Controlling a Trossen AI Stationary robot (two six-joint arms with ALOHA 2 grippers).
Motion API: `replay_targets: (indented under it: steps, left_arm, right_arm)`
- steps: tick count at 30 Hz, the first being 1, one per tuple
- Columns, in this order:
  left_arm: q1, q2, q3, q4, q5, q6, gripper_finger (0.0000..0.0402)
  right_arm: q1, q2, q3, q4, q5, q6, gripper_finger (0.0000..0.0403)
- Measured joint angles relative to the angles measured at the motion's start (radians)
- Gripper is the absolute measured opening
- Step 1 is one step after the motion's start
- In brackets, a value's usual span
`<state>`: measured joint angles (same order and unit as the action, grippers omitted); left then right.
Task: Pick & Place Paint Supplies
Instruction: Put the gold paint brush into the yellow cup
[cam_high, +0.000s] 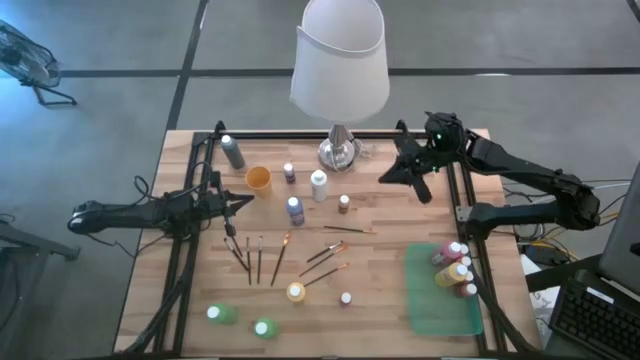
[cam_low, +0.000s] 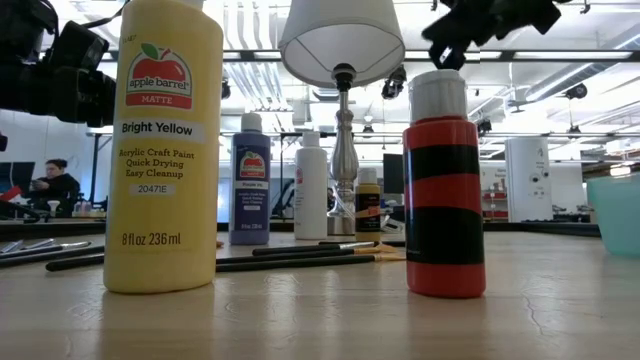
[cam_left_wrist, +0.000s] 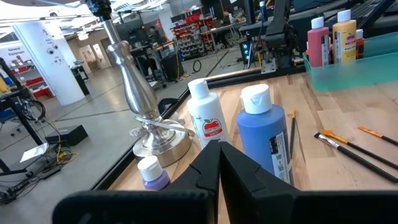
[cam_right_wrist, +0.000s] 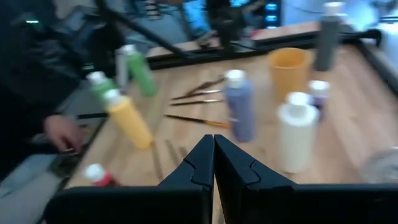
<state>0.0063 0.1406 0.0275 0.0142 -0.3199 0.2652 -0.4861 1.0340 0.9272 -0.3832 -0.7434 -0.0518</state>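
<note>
Evenly lit, bright overall; light from overhead ceiling strips, visible as glare streaks in low view. Soft, short shadows only under the lamp shade (cam_high: 340, 55) and bottles on the tabletop (cam_high: 380, 215). High view sharp, slight blue cast at left edge over the floor. Low view: near yellow bottle (cam_low: 164, 145) and red bottle (cam_low: 443, 185) crisp, room behind washed out by backlight. Left wrist view sharp on blue bottle (cam_left_wrist: 262, 140), mild wide-angle stretch at edges. Right wrist view heavily motion-blurred throughout; bottle outlines smeared, labels unreadable, dark foreground underexposed.
</note>
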Motion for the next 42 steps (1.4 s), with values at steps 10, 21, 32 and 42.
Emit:
replay_targets:
  steps: [10,21,32,42]
  left_arm:
    - [0.000,0.000,0.000,0.000,0.000,0.000,0.0013]
    - [-0.001,0.000,0.000,0.000,0.000,0.000,0.0013]
    - [-0.001,0.000,0.000,0.000,0.000,0.000,0.0013]
    - [0.000,0.000,0.000,0.000,0.000,0.000,0.0013]
  right_arm:
    - [0.245,-0.001,0.000,0.061,0.256,0.094,0.0008]
    - [0.308,-0.006,0.000,-0.073,0.674,0.282,0.0008]
    - [0.373,-0.002,0.000,-0.202,0.684,0.296,0.0008]
    - [0.374,0.014,0.000,-0.217,0.683,0.242,0.0008]
